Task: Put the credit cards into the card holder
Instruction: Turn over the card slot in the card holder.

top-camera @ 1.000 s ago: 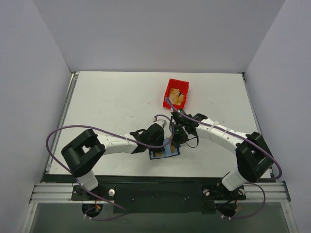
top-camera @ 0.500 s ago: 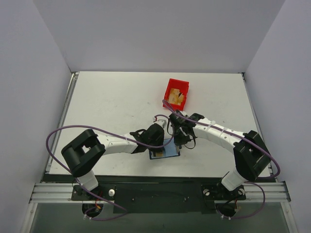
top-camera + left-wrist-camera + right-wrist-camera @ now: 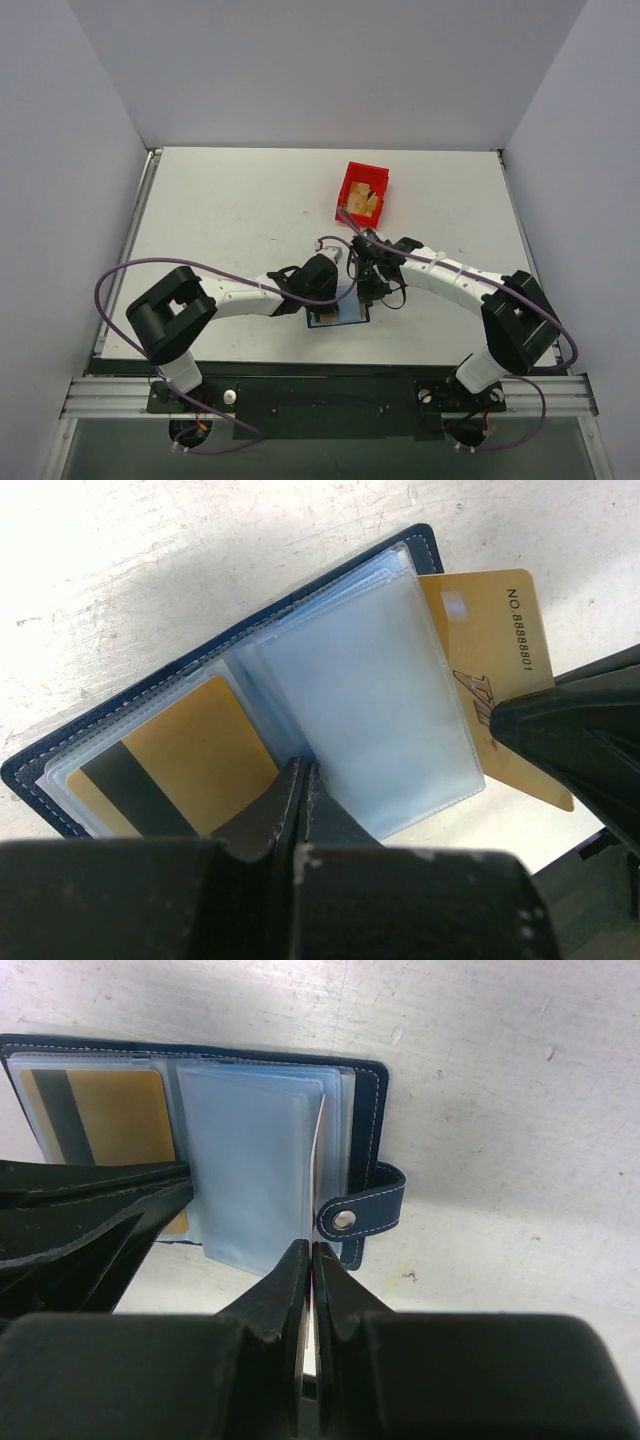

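pins card holder [image 3: 350,700] with closed left gripper [image 3: 300,780]; striped card [image 3: 175,770] sleeved; second card [image 3: 495,650], clamped in right gripper [image 3: 312,1260], seemingly only at sleeve's edge.

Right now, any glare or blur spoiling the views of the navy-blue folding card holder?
Left wrist: white table glares top left; number on tan-gold flat card sharp; near fingers blurred. Right wrist: metal snap button crisp. Top external: even light, card holder tiny.

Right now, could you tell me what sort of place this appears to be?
Probably a lab robot test cell: plain white panels wall in a table, and a left arm and right arm are mounted by an aluminium rail at its near edge.
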`<move>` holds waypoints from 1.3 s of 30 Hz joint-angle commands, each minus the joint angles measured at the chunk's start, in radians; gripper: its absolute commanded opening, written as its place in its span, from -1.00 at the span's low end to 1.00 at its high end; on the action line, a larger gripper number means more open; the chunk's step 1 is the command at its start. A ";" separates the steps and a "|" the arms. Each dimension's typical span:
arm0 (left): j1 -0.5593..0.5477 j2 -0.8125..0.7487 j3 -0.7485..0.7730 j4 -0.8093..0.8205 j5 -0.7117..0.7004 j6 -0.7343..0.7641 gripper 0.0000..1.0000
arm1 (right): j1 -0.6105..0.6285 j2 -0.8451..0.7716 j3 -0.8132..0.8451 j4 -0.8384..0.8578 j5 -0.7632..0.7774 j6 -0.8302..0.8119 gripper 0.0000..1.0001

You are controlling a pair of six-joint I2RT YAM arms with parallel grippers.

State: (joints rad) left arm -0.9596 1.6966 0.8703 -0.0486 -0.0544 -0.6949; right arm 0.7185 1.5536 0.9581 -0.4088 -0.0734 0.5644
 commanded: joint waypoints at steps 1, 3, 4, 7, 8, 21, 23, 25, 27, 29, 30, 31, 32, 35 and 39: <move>0.004 0.011 0.013 0.006 0.004 0.003 -1.00 | -0.011 -0.043 -0.021 0.031 -0.063 0.005 -1.00; 0.004 0.012 0.012 0.006 0.004 0.003 -1.00 | -0.014 -0.047 -0.030 0.045 -0.078 0.006 -1.00; 0.004 0.012 0.013 0.006 0.004 0.003 -1.00 | -0.017 -0.050 -0.032 0.051 -0.092 0.008 -1.00; 0.004 0.012 0.013 0.007 0.005 0.003 -1.00 | -0.027 -0.064 -0.051 0.085 -0.123 0.011 -1.00; 0.004 0.011 0.013 0.007 0.005 0.003 -1.00 | -0.031 -0.067 -0.056 0.090 -0.127 0.012 -1.00; 0.004 -0.025 0.093 -0.053 -0.001 0.032 -1.00 | -0.099 -0.122 -0.133 0.110 -0.102 0.028 -1.00; 0.002 -0.023 0.102 -0.057 0.001 0.037 -1.00 | -0.102 -0.158 -0.131 0.090 -0.065 0.019 -1.00; 0.002 -0.025 0.110 -0.060 0.005 0.040 -1.00 | -0.114 -0.193 -0.131 0.084 -0.052 0.011 -1.00; 0.001 -0.026 0.117 -0.062 0.011 0.038 -1.00 | -0.132 -0.208 -0.134 0.085 -0.069 0.003 -1.00; -0.001 -0.034 0.128 -0.063 0.014 0.046 -1.00 | -0.146 -0.204 -0.140 0.093 -0.100 -0.004 -1.00; -0.002 -0.035 0.133 -0.063 0.016 0.052 -1.00 | -0.149 -0.196 -0.148 0.102 -0.120 -0.006 -1.00; -0.004 -0.035 0.144 -0.065 0.016 0.057 -1.00 | -0.152 -0.188 -0.154 0.111 -0.132 -0.008 -1.00; -0.004 -0.031 0.150 -0.065 0.016 0.063 -1.00 | -0.154 -0.185 -0.163 0.128 -0.153 -0.008 -1.00; -0.007 -0.011 0.165 -0.062 0.028 0.071 -1.00 | -0.156 -0.161 -0.174 0.145 -0.167 -0.003 -1.00; -0.018 0.028 0.182 -0.043 0.050 0.080 -1.00 | -0.157 -0.126 -0.173 0.146 -0.178 -0.004 -1.00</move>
State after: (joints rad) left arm -0.9627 1.6993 0.9985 -0.1158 -0.0360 -0.6422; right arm 0.5636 1.3975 0.7883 -0.2646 -0.2260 0.5716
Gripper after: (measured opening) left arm 0.019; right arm 0.002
